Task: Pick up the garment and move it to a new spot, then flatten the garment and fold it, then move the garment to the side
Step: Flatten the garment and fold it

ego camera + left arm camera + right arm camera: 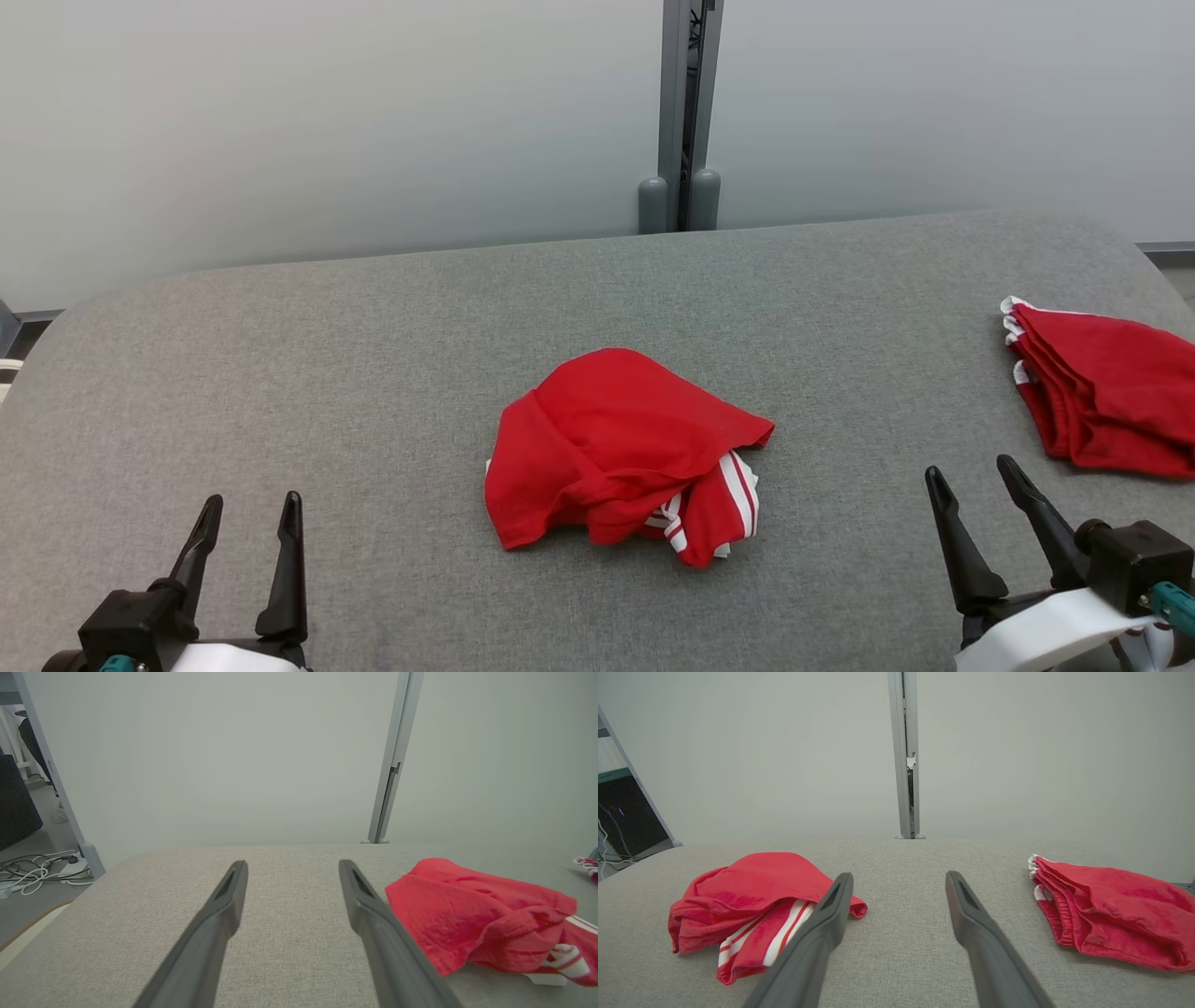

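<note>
1. The crumpled red garment (616,448) is lying in a heap in the middle of the grey bench (327,355), a bit nearer the front edge than the back edge. Its white stripes are peeking out on the side facing the right gripper (970,469).
2. The left gripper (252,502) is hovering by the front left corner. Its two fingers are spread wide, with nothing between them.
3. The right gripper is hovering by the front right corner, spread wide too and holding nothing.
4. Both are sitting well apart from the heap, one on each side, likely so each can grab one side of the cloth.
5. Another red garment, the folded one (1102,392), is lying neatly at the right edge. That is probably where finished things are going.
6. For the heap, nothing is looking done yet, so picking it up is coming first.
</note>
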Tool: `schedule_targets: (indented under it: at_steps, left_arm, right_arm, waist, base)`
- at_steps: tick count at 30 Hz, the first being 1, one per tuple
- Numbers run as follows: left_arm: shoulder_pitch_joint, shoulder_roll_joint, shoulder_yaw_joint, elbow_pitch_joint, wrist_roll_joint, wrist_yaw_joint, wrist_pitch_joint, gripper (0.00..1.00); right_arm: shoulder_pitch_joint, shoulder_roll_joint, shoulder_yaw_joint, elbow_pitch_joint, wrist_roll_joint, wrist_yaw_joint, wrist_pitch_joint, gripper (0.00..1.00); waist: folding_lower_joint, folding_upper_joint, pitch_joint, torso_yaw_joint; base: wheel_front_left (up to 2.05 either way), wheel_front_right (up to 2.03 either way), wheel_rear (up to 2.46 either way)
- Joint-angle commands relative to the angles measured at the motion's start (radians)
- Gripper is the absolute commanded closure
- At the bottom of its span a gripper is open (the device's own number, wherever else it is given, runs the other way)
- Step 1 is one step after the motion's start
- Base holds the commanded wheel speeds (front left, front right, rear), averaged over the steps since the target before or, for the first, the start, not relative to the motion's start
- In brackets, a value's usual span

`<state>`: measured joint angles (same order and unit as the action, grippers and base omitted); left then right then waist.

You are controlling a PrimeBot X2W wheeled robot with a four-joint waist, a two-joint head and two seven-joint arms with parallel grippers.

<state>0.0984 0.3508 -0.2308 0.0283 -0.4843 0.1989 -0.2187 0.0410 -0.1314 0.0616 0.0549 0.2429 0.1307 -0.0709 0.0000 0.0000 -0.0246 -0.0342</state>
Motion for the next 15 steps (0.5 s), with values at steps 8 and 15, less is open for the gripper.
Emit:
schedule_targets:
  at_steps: [8, 15]
  left_arm:
    - [0.004, 0.006, -0.005, -0.012, 0.003, 0.013, 0.006, 0.0]
    - [-0.025, 0.005, -0.02, -0.019, 0.009, 0.009, 0.013, 0.0]
  right_arm:
    - [0.004, -0.001, -0.006, -0.004, 0.002, 0.0, 0.004, 0.0]
    - [-0.029, -0.026, 0.052, 0.005, 0.01, 0.0, 0.033, 0.0]
  waist:
    - [0.0, 0.0, 0.006, 0.005]
    - [0.0, 0.0, 0.027, 0.028]
  base:
    - [0.0, 0.0, 0.0]
    - [0.0, 0.0, 0.0]
